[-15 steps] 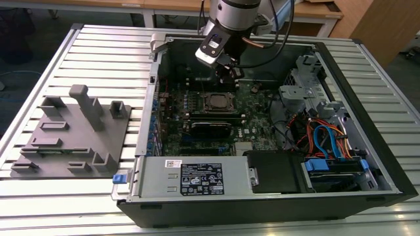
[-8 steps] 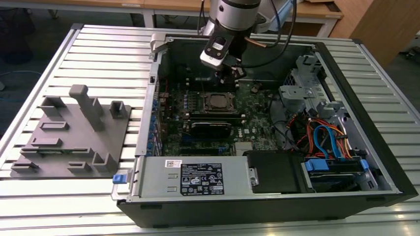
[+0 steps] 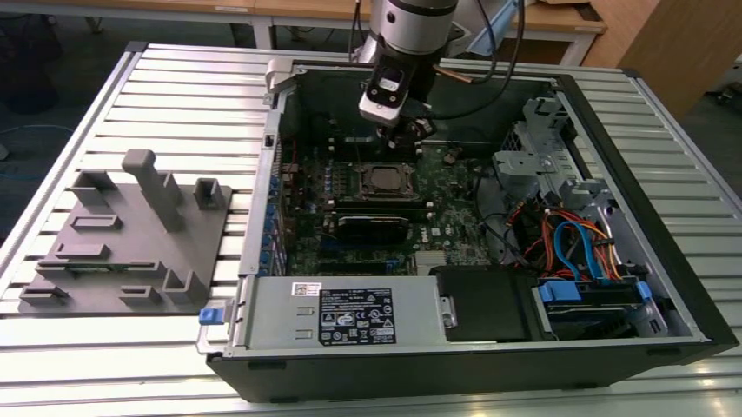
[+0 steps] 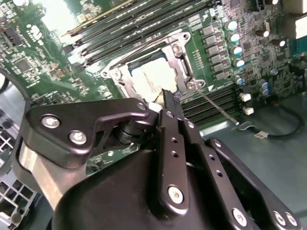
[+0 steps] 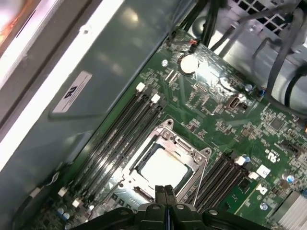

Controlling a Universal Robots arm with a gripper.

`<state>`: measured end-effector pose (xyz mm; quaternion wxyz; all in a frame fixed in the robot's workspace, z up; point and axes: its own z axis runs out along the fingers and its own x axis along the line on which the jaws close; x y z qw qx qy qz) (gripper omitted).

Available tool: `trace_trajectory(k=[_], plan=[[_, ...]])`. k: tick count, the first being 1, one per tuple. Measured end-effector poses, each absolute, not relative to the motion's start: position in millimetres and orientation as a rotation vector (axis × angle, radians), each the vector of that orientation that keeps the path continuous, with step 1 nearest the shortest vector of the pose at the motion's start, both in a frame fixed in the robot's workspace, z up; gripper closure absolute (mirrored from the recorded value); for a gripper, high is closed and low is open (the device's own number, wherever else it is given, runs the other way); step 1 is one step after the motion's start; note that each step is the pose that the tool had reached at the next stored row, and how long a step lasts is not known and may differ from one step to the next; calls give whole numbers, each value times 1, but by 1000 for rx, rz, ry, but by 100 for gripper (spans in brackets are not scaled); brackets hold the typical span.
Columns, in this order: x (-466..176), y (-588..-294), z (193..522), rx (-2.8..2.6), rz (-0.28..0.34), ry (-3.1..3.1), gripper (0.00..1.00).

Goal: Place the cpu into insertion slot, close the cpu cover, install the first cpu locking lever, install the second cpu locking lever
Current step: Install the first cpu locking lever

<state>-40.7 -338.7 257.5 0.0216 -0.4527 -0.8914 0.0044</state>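
Well, at the exterior view's left, a grey plastic block (image 3: 128,234) sits on the slatted metal worktop (image 3: 69,347). Rightward, the square silver-tan cpu (image 3: 383,181) lies framed by the thin silver cpu cover (image 5: 189,146). The first wrist view shows the black gripper (image 5: 165,190) with jaws together.

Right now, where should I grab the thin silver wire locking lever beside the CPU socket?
Probably its bent free end, coming from above: the thin silver wire lever juts clear of the silver socket frame, across the black memory slots.
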Motion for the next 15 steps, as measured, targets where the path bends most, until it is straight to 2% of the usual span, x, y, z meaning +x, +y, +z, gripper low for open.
trace_trajectory(k=[15], plan=[[-46, -339, 252, -1133, 14, -2887, 90]])
